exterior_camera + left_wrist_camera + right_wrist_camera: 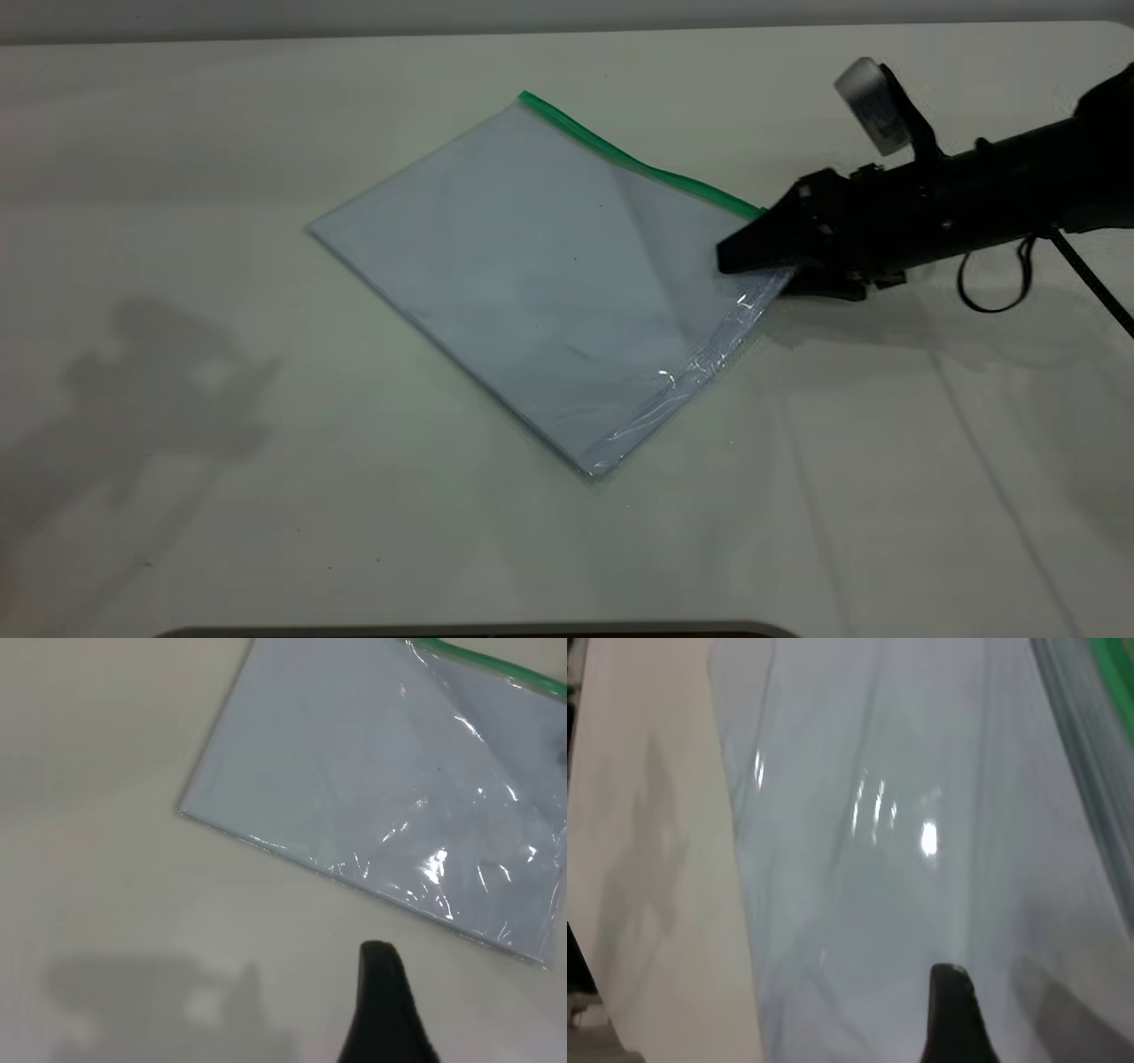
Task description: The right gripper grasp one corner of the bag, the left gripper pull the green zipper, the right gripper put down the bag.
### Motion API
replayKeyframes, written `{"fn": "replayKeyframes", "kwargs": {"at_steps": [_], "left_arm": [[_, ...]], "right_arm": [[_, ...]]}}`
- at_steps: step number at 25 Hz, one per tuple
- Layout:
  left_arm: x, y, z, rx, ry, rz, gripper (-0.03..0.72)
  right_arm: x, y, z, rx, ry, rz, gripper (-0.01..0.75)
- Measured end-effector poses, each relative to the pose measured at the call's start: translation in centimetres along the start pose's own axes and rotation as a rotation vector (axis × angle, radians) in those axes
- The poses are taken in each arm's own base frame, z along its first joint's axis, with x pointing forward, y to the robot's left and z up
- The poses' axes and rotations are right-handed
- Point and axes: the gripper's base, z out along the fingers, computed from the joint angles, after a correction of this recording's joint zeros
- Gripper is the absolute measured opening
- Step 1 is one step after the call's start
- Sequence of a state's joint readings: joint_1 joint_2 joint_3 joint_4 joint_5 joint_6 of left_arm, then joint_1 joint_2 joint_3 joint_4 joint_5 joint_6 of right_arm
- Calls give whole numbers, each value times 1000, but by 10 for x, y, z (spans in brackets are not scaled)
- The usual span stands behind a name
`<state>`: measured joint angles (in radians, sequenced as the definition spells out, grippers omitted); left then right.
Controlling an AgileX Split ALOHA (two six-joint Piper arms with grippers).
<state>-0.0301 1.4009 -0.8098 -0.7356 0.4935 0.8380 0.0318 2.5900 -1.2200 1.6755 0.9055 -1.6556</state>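
The bag [532,275] is a clear flat pouch with pale blue-white sheets, lying diagonally on the white table. The green zipper [620,155] runs along its far long edge. My right gripper [742,254] is shut on the bag's right corner, by the zipper's near end, and that corner is raised with a crease running across the plastic. In the right wrist view the bag [904,833] fills the frame, with the green zipper [1118,665] at one edge. My left gripper [381,988] hovers over bare table a short way off the bag [390,788], touching nothing. The green zipper [496,666] shows along the bag's far edge.
The white table [221,443] carries the left arm's shadow at the exterior view's left. The right arm [992,186] reaches in from the right with a looping black cable [997,283] and a silver-grey cylinder [873,102].
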Motion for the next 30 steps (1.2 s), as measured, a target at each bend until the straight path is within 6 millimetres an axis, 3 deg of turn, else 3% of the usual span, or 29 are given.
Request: {"fn": "replayKeyframes", "kwargs": {"at_steps": [5, 8, 15, 18, 22, 30], "left_arm": [[0, 0, 0, 0, -1, -1, 572], [0, 0, 0, -1, -2, -1, 572], [-1, 4, 7, -2, 14, -11, 572], [-3, 4, 21, 44, 76, -9, 572], [-17, -6, 49, 93, 135, 115, 572], [-56, -26, 112, 162, 164, 284, 572]], "right_arm": [[-2, -2, -2, 6, -22, 11, 477], [-1, -3, -2, 7, -15, 3, 391], [-1, -2, -2, 2, -9, -18, 43], [-2, 2, -4, -6, 10, -45, 36], [-9, 24, -4, -14, 65, -137, 36], [-41, 75, 25, 19, 282, -417, 36]]}}
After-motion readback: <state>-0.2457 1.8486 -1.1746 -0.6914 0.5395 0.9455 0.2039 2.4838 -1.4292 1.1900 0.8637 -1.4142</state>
